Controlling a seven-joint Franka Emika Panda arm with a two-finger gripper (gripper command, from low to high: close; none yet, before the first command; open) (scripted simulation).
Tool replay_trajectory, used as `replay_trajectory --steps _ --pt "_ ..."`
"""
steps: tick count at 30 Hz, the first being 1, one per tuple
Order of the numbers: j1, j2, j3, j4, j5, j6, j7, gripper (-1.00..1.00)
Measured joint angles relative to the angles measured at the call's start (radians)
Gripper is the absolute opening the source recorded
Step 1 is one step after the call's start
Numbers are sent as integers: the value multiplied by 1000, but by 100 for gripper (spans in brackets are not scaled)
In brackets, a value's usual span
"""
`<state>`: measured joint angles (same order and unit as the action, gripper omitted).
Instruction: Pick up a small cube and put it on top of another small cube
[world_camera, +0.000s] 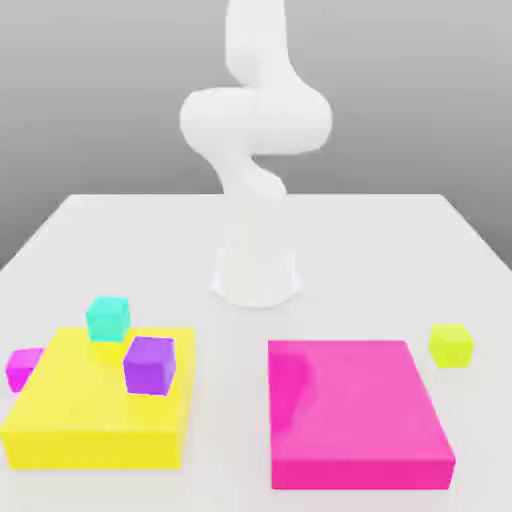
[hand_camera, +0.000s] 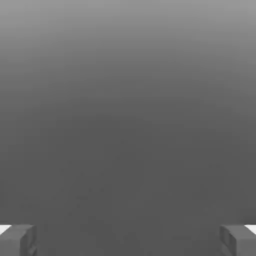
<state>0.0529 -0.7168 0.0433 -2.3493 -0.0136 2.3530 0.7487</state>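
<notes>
While nothing is yet gripped, the stock on the white counter (world_camera: 120, 225) reads as follows.

Item 1: lime cube (world_camera: 451, 344). It sits alone on the counter at the exterior view's right, just beside the far right corner of the magenta slab (world_camera: 358, 412), apart from it and upright. This is the piece to lift; its open position should let fingers come down on either side without fouling a neighbour.

Item 2: teal cube (world_camera: 107, 318). It stands at the far edge of the yellow slab (world_camera: 95, 420), at the exterior view's left; whether it rests on the slab or on the counter just behind it cannot be told. It is the stacking target, well apart from the lime cube, so a long carry across the counter looks necessary.

Item 3: purple cube (world_camera: 150, 364). It rests on the yellow slab, near the teal cube and nearer the camera. It is not part of the job, and likely a hazard for a low approach.

Item 4: small magenta cube (world_camera: 23, 368). It lies on the counter, touching or just beside the yellow slab's left side.

Item 5: arm (world_camera: 255, 120). It rises white from its base at the counter's middle and folds back above.

Item 6: claw (hand_camera: 128, 240). Fingertips (hand_camera: 19, 240) stand at the hand view's opposite corners, spread as wide as they go, with nothing between them. Judged stage: start, reach not begun.
</notes>
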Motion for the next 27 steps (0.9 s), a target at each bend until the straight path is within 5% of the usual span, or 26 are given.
replay_trajectory --steps 20,27 --pt "482 739 362 -417 -67 462 -486 0" --pt "603 942 214 -398 -278 610 -353 0"
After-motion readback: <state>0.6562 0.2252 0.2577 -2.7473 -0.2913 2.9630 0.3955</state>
